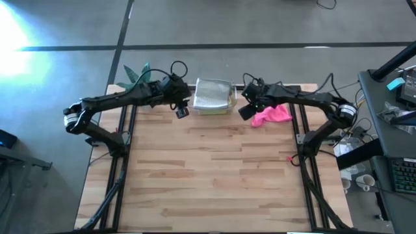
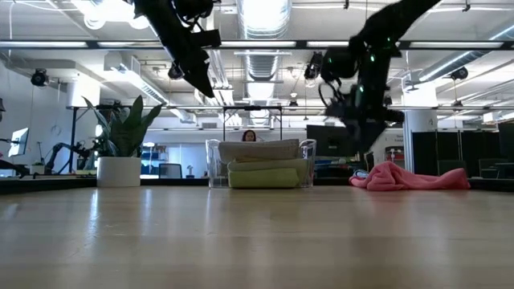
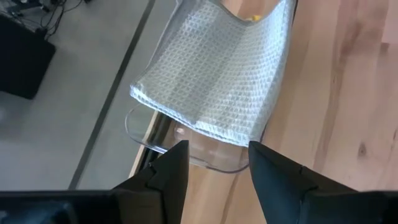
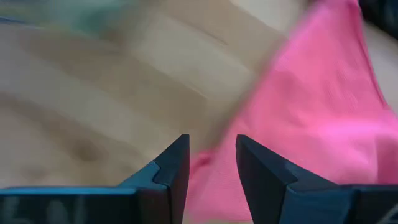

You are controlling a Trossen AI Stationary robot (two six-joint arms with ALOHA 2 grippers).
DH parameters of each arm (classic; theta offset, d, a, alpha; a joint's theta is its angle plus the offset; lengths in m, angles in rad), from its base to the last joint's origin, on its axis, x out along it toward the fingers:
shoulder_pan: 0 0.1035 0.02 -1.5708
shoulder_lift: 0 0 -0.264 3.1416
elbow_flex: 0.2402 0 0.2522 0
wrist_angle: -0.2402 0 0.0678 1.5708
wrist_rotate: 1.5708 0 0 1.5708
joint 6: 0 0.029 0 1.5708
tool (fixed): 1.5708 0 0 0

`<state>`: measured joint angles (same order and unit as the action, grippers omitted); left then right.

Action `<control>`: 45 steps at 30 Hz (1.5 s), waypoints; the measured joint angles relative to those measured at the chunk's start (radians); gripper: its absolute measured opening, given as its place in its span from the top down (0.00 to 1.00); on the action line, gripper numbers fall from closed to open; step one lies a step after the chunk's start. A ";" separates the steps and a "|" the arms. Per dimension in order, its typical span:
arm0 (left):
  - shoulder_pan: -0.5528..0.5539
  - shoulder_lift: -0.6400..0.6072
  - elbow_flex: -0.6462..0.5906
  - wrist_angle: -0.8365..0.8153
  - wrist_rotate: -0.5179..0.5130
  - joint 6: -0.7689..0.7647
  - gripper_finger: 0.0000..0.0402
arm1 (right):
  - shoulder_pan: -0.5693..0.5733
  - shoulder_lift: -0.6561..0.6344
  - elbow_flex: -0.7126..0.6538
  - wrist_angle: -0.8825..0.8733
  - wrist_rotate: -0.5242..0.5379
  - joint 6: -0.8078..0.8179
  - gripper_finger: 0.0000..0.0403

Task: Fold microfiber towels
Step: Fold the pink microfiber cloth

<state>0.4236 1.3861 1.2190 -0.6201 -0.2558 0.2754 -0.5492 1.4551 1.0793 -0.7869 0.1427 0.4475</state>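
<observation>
Pink towel (image 1: pixel 272 115) lies in a crumpled heap on the far right of the wooden table (image 1: pixel 214 175), and the right gripper (image 4: pixel 211 163) hangs over its left edge with its fingers apart and nothing in them, so this looks like the start of picking it up to fold. Next it likely needs to go down and pinch an edge of the cloth. Far off, the left gripper (image 3: pixel 214 171) waits open by the clear tray (image 1: pixel 231 105), where a pale grey towel (image 3: pixel 214 71) tops the folded stack.
</observation>
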 joint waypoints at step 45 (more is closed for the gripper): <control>-0.004 0.001 -0.082 -0.022 0.014 -0.008 0.63 | 0.595 0.114 -0.118 0.301 -0.205 0.423 0.70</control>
<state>0.4196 1.3869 1.1374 -0.6422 -0.2419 0.2669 0.0458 1.5692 0.9611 -0.4861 -0.0620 0.8707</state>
